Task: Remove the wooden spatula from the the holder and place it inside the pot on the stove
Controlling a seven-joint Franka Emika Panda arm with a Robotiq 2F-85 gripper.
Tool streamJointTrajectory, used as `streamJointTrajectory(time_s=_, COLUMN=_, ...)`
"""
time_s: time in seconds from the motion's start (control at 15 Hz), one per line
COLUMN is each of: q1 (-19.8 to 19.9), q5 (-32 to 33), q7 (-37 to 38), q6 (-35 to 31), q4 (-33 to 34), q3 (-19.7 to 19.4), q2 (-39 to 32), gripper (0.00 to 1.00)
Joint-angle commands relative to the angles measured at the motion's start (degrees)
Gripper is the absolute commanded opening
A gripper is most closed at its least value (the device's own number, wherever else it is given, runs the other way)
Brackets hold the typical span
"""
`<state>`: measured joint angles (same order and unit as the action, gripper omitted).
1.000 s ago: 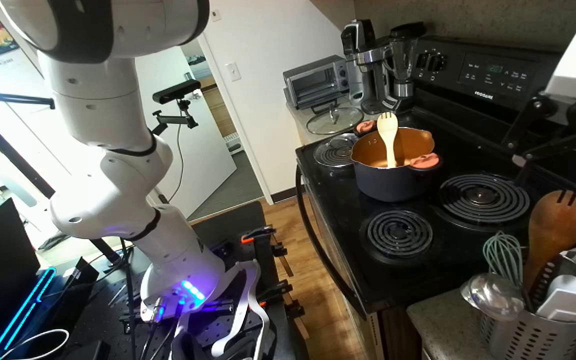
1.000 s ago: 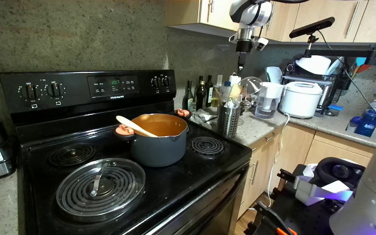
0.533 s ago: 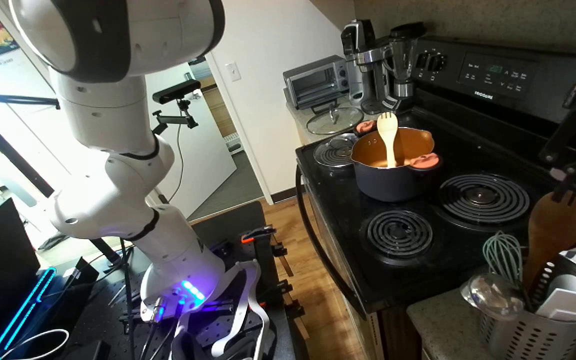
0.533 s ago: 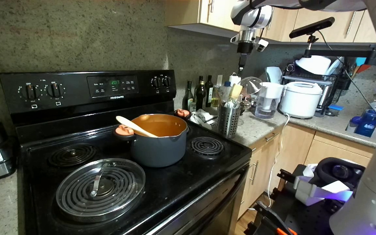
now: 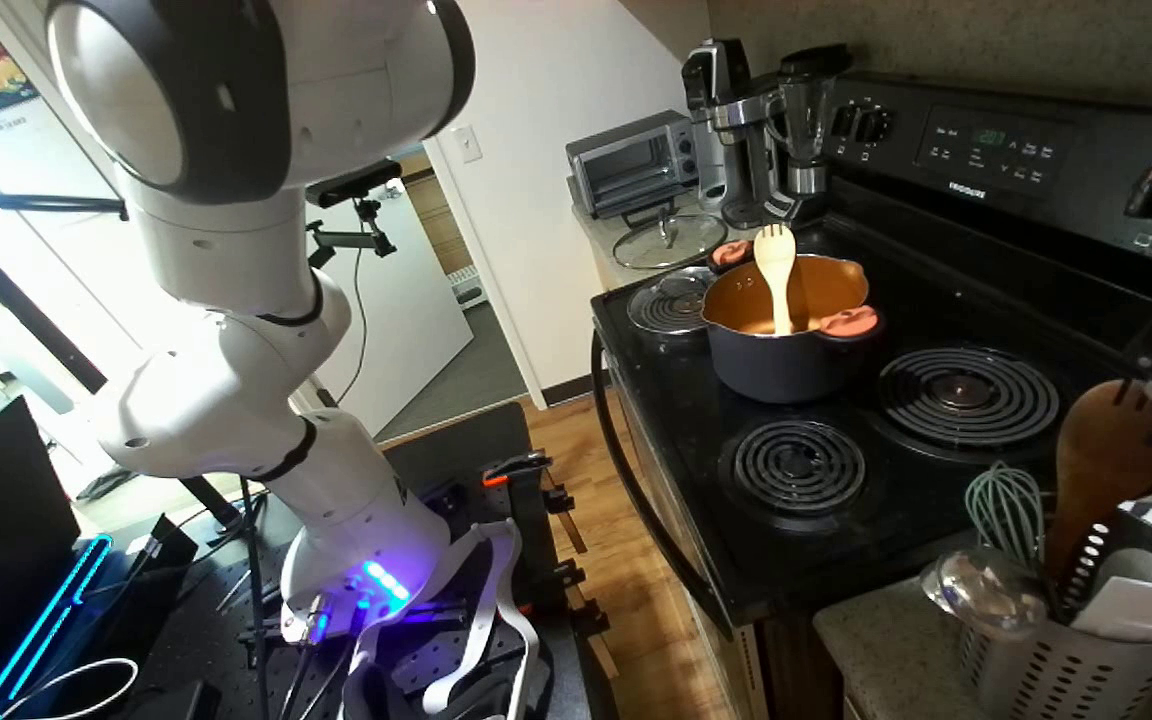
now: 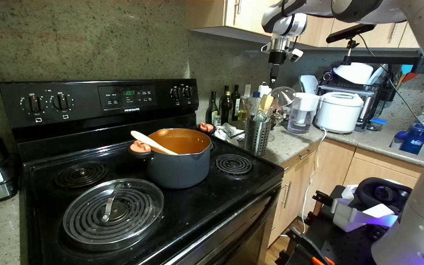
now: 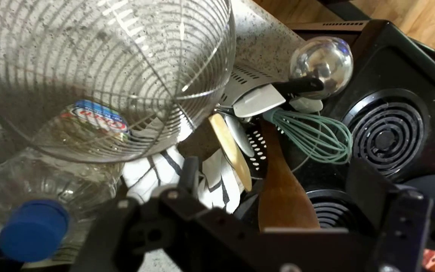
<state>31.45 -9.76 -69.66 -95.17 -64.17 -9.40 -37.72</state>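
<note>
In an exterior view the wooden spatula point(image 5: 1101, 460) stands in the perforated metal holder point(image 5: 1066, 670), slotted brown head up. Wrist view loses the tip behind the gripper point(image 7: 274, 166) but catches the neck going down among the other utensils. In an exterior view with dark bottles point(image 6: 226, 106) and a rice cooker point(image 6: 339, 112), the brown head can't be made out. Wrist view, close up: wire strainer point(image 7: 168, 105), blue-capped bottle point(image 7: 34, 230), striped cloth point(image 7: 153, 170), teal whisk point(image 7: 312, 134), ladle point(image 7: 321, 66). Toaster oven point(image 5: 631, 165) shows in an exterior view.

Pot point(image 6: 179, 167) on the stove point(image 6: 204, 206) in both exterior views, pale wooden utensil point(image 5: 776, 265) leaning in it, prongs plain in an exterior view. Glass lid point(image 6: 110, 204) over a coil.

Arm point(image 5: 246, 390) rises from its base on a black table point(image 5: 466, 440) in an exterior view, upper links cut off by the frame. In an exterior view the wrist link point(image 6: 281, 44) is bent so the gripper points straight down, higher than the holder; fingers overlap there, gap unreadable. Wrist view settles it: jaws spread wide, released, spatula head visible in the gap, space between it and both fingers point(image 7: 190, 173). Height over the head: can't tell.
</note>
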Motion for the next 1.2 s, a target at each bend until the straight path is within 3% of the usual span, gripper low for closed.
streamJointTrajectory(time_s=0.0, q1=1.4, q5=-0.9, q7=-3.8, q6=1.8, q4=2.4, q3=0.8, q2=-1.7, gripper=1.0)
streamJointTrajectory(time_s=1.13, q1=1.4, q5=-1.0, q7=-10.3, q6=-0.4, q4=-0.1, q3=0.6, q2=-2.3, gripper=1.0)
